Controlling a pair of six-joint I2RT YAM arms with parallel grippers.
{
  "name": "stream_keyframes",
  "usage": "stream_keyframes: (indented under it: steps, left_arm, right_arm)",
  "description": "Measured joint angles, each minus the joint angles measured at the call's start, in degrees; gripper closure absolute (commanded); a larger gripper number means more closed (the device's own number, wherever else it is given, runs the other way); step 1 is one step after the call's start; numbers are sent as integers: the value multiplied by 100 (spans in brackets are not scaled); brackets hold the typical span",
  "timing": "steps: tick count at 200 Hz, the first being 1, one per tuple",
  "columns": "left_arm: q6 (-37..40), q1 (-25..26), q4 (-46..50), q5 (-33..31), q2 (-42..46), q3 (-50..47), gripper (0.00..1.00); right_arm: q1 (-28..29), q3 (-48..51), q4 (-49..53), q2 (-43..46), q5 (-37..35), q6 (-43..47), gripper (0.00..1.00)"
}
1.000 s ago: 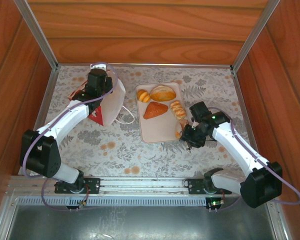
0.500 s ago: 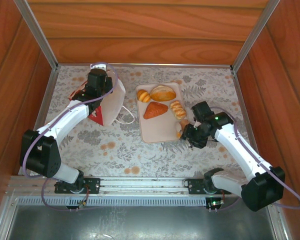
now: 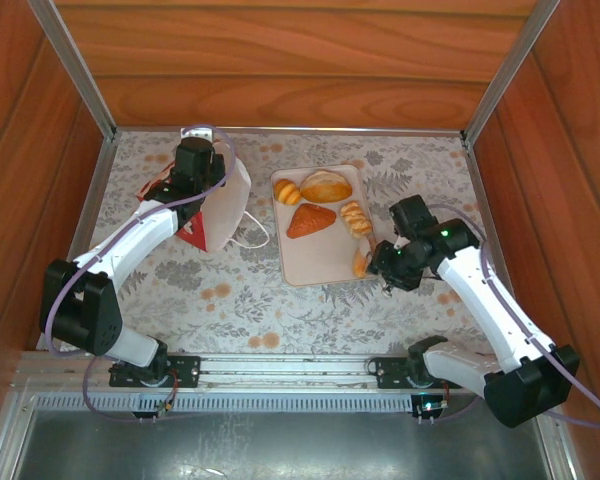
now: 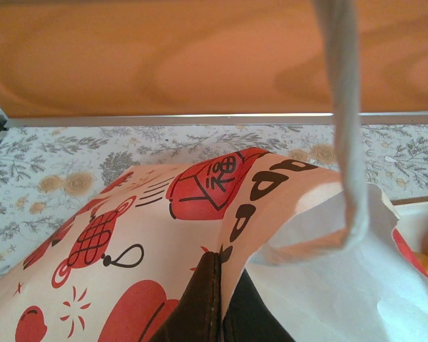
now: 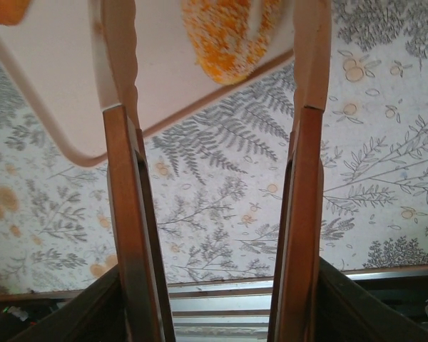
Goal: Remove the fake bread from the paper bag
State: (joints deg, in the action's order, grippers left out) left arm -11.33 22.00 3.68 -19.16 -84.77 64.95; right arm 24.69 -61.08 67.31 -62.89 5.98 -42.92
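Note:
The paper bag point(image 3: 225, 205) lies tilted at the left of the table, white with red marks point(image 4: 128, 235). My left gripper point(image 3: 210, 183) is shut on the bag's upper edge point(image 4: 220, 285), and a white handle loop point(image 4: 340, 107) hangs in front of it. Several pieces of fake bread lie on the beige tray point(image 3: 320, 262): a round bun point(image 3: 326, 186), a triangular croissant point(image 3: 310, 220) and a small roll point(image 3: 360, 262) at the near right edge. My right gripper point(image 3: 378, 264) point(image 5: 214, 28) stands open just right of that roll point(image 5: 232, 35), holding nothing. The bag's inside is hidden.
The tray's rounded corner point(image 5: 64, 135) juts over the flowered tablecloth point(image 5: 221, 214). Wooden walls close in the back and both sides. A metal rail point(image 3: 280, 370) runs along the near edge by the arm bases.
My right arm has drawn back a little to the right and up, away from the small roll at the tray's edge. The left arm and bag have not moved.

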Motion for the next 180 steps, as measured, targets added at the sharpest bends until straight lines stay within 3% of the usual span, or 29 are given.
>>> stream_keyframes:
  steps: [47, 75, 129, 180]
  left_arm:
    - [236, 0, 2, 149, 0, 0, 100]
    - [396, 0, 2, 210, 0, 0, 100]
    - [420, 0, 9, 306, 0, 2, 100]
    - [332, 0, 173, 435, -192, 304, 100]
  right_arm:
    - [28, -743, -155, -11, 380, 138, 42]
    - [393, -1064, -629, -304, 638, 142, 47]
    - [1513, -2153, -1891, -1764, 802, 195, 53]
    - [2114, -3480, -2229, -3230, 702, 503, 58]
